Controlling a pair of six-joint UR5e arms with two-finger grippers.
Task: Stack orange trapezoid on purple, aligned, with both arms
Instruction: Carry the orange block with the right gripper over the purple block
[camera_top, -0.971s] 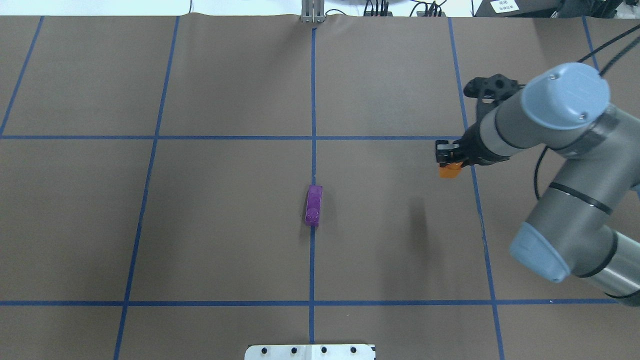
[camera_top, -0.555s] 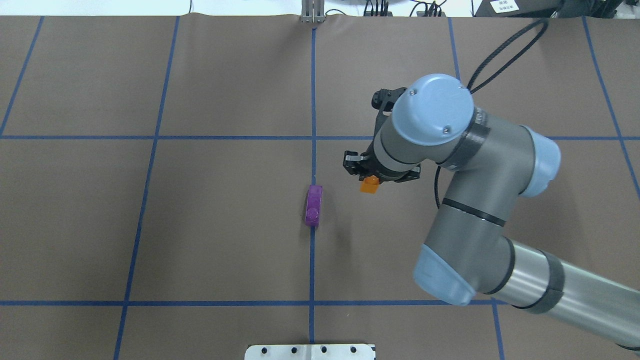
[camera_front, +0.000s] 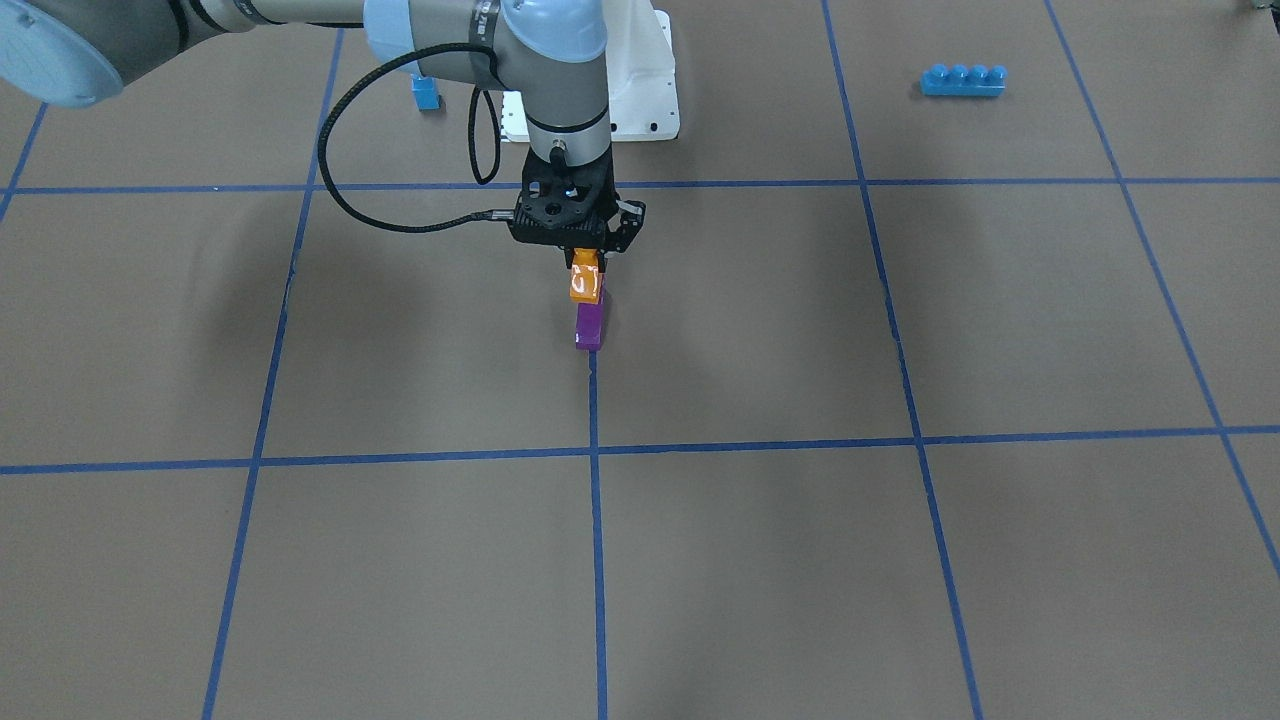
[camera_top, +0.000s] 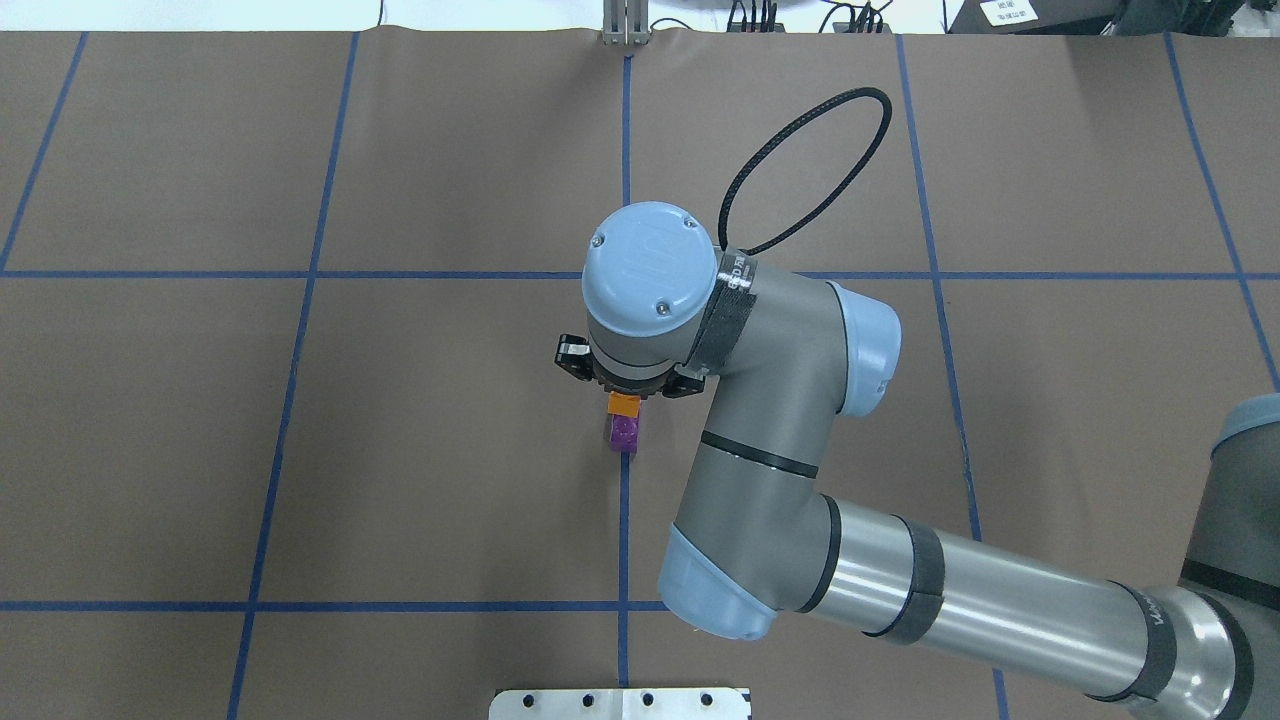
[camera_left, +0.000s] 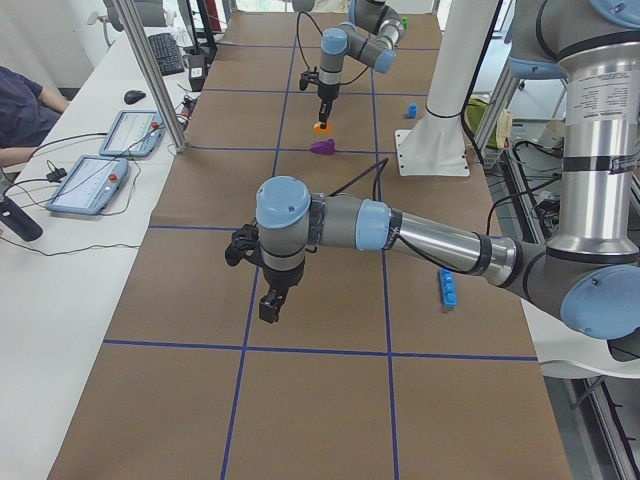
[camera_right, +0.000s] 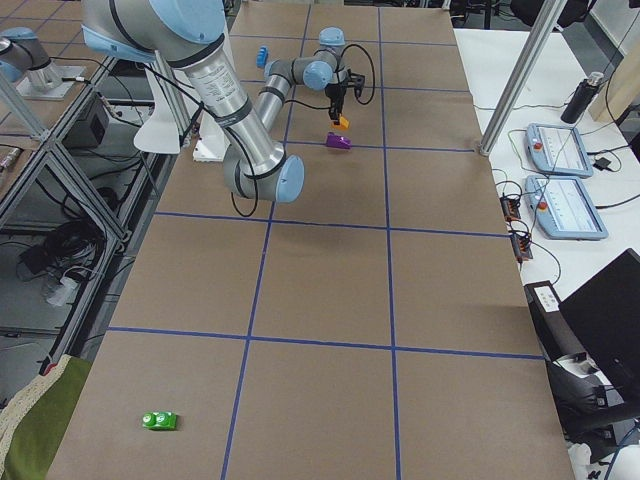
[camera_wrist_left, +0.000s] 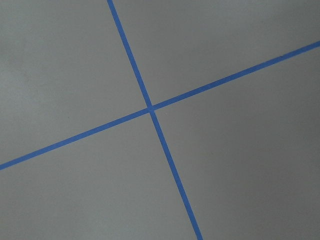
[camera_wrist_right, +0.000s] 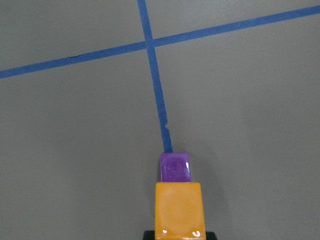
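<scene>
Over on the robot's left side, the left gripper (camera_left: 268, 310) is hanging well above the brown table (camera_left: 180, 290), pointing down. It's only showing up in a side camera, so I can't tell whether its fingers are apart or together. Its wrist camera is looking down at a tape crossing (camera_wrist_left: 151, 109). A long blue brick (camera_front: 963, 79) is lying on that same side, over by the robot's edge of the table.

Moving to the middle, the purple (camera_top: 625, 436) is lying flat right on the centre tape line (camera_top: 625, 150). The orange trapezoid (camera_top: 624, 404) is hanging directly over it. The side views are showing a gap between the two, so they're not touching.

The right gripper (camera_front: 588, 262) is pointing straight down, with its fingers clamping the top of the orange trapezoid. The right arm (camera_top: 900, 580) is reaching in from the right. A small blue brick (camera_front: 427, 93) is sitting near the robot's base on that side.
</scene>
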